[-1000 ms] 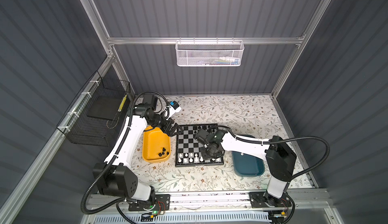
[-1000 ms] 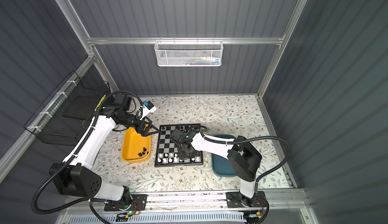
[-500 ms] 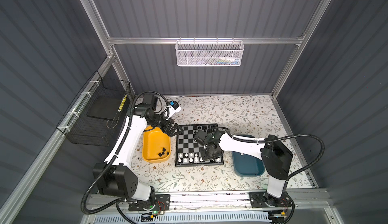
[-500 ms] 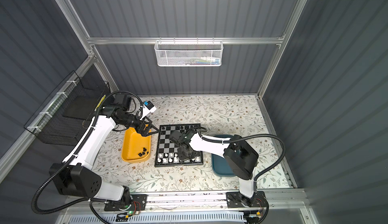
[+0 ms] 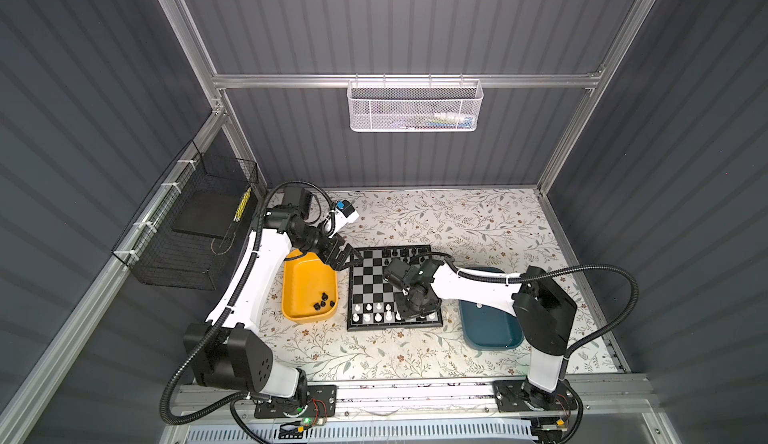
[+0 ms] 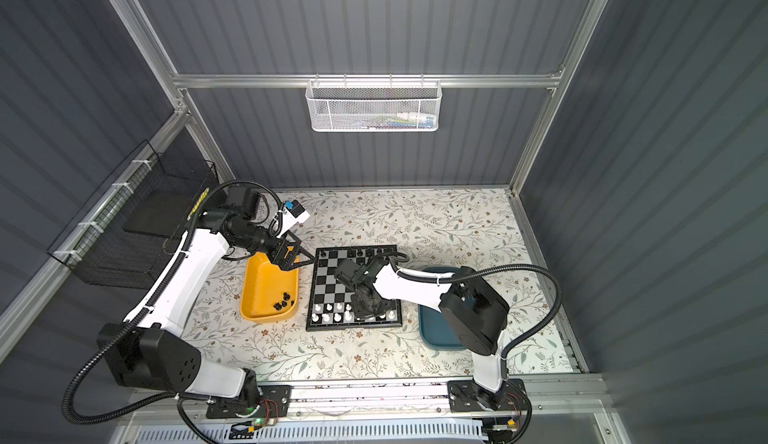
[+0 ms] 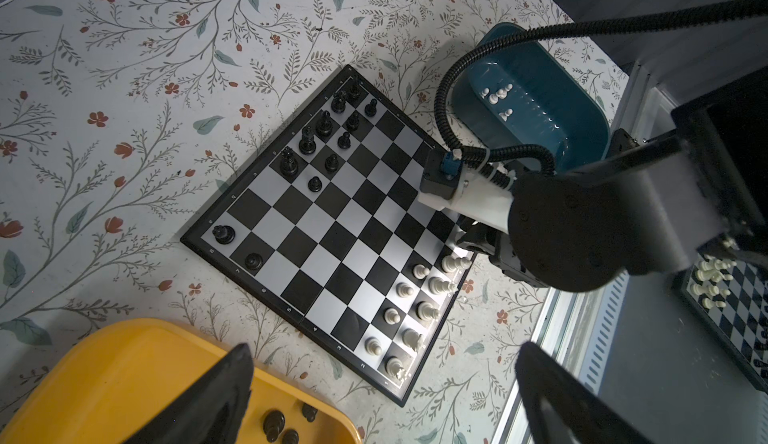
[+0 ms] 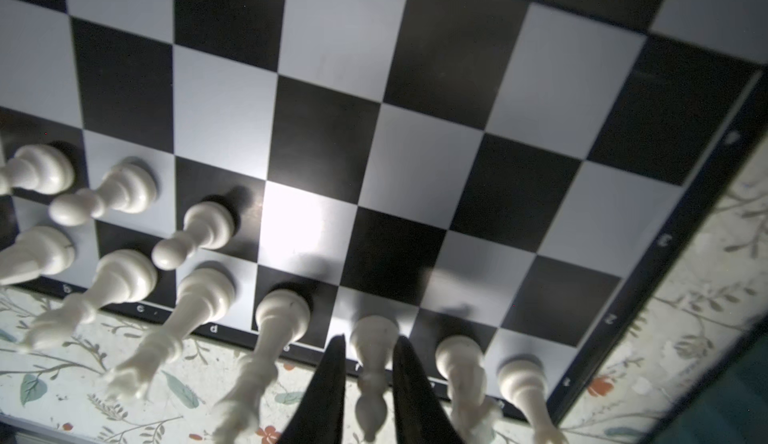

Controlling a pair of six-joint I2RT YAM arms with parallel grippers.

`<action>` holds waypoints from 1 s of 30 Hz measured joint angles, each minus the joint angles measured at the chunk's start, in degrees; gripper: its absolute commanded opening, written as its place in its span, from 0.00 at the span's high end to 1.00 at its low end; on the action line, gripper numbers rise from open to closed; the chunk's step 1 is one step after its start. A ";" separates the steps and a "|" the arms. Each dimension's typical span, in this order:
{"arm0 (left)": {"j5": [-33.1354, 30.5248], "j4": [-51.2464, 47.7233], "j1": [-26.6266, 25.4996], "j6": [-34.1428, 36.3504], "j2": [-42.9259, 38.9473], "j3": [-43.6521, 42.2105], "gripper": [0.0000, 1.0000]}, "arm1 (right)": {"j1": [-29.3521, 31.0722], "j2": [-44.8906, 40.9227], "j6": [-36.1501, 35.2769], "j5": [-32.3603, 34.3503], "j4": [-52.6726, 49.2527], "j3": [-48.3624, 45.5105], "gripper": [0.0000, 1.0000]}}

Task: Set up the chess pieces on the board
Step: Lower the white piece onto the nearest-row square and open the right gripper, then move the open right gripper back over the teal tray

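Observation:
The board [image 5: 374,279] [image 6: 328,279] lies mid-table in both top views. White chess pieces [image 5: 374,313] [image 7: 415,296] fill part of its two near rows; black ones [image 7: 316,130] stand along the far rows. My right gripper [image 5: 415,311] [image 8: 370,340] points down at the near edge. Its fingers stand narrowly apart on either side of a white bishop [image 8: 374,363] that rests upright on its back-row square. My left gripper [image 5: 347,257] [image 7: 384,352] hovers wide open and empty above the board's far left corner, by the yellow tray [image 5: 307,279].
Four black pieces [image 5: 323,301] lie in the yellow tray's near end. The teal tray [image 5: 490,325] right of the board holds a few white pieces [image 7: 498,94]. A black wire basket [image 5: 187,229] hangs on the left wall.
The right gripper's fingers have parted slightly from the white bishop, which now stands on the board. The right arm shifted a little. The left arm has not moved.

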 measured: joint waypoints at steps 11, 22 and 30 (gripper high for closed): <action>0.00 0.00 0.00 0.00 0.00 0.00 0.01 | 0.28 -0.04 -0.02 0.46 -1.14 0.59 0.72; -0.02 0.00 0.00 0.00 0.00 0.00 0.00 | 0.37 -1.75 -0.44 1.92 -3.34 2.99 0.71; -0.02 -0.52 0.00 0.31 0.04 0.04 0.00 | -0.26 -7.23 -2.38 5.64 -7.58 6.80 0.71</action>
